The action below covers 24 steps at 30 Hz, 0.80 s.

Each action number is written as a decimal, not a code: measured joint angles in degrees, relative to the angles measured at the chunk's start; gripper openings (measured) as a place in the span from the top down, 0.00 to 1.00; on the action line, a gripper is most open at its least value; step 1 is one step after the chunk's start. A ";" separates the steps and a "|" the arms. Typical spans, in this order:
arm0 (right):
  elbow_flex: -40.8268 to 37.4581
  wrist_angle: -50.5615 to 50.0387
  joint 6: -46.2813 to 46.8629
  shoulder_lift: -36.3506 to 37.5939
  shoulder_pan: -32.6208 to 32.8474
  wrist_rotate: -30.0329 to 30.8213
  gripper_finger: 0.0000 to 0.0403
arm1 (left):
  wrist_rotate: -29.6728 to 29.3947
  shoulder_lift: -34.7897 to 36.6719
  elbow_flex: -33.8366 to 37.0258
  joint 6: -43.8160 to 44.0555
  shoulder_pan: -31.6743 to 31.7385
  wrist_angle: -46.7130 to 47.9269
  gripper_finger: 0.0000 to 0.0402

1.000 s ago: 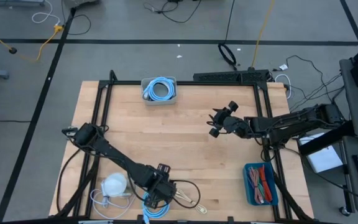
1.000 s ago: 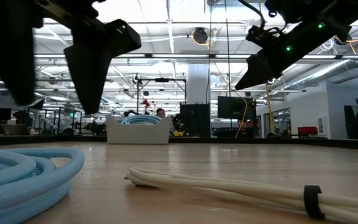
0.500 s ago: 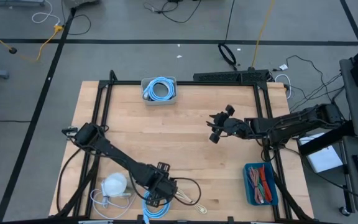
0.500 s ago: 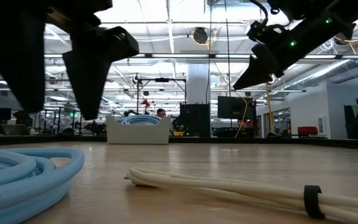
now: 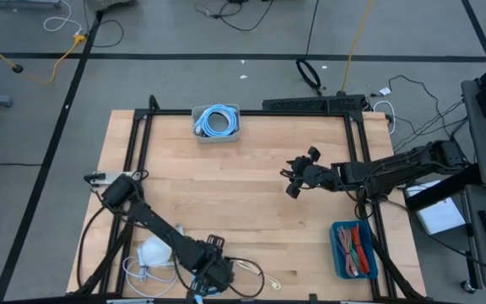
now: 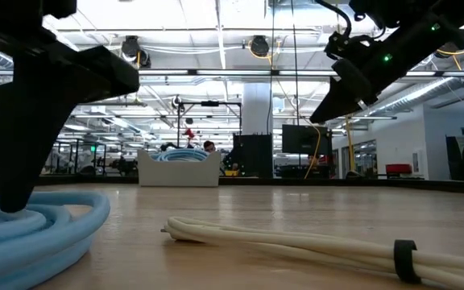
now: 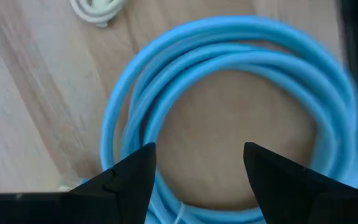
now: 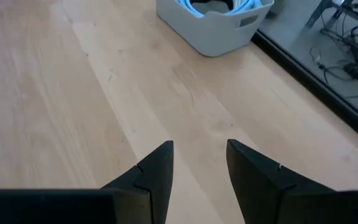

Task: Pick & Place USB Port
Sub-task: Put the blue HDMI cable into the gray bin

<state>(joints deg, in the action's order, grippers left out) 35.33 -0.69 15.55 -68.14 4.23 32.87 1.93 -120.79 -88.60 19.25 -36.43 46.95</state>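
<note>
While a cream cable bundle lies just right of it, the left gripper sits low at the near edge, fingers apart over a coiled blue cable. The right gripper hovers mid-table, empty, fingers apart. The grey bin at the far edge holds another blue coil.

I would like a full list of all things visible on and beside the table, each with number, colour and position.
blue cable coil: one, light blue, near table edge, under the left gripper
white cable bundle: one, cream, near edge, right of the blue coil
white round object: one, white, near-left corner
grey bin: one, holds a blue cable, far edge
blue bin: one, holds mixed-colour cables, on the table's near right side
left gripper: open, low over the blue coil
right gripper: open, empty, raised above the table's right-centre
</note>
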 joint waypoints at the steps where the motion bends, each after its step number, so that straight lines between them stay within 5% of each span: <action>1: 0.00 -0.47 0.65 0.00 0.02 -0.01 0.65 | -0.02 -0.39 -0.03 -0.09 -0.14 -0.30 0.38; 12: -2.20 0.07 5.63 0.02 0.76 0.05 0.65 | -8.77 1.57 0.33 -1.23 -0.72 -0.13 0.34; 24: -2.38 0.01 6.55 0.02 0.79 0.04 0.65 | -7.54 2.27 -0.09 -1.52 -0.74 0.11 0.39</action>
<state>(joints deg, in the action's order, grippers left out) 32.95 -0.68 22.10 -68.12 5.02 32.91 -5.61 -118.52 -88.69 17.73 -37.17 47.06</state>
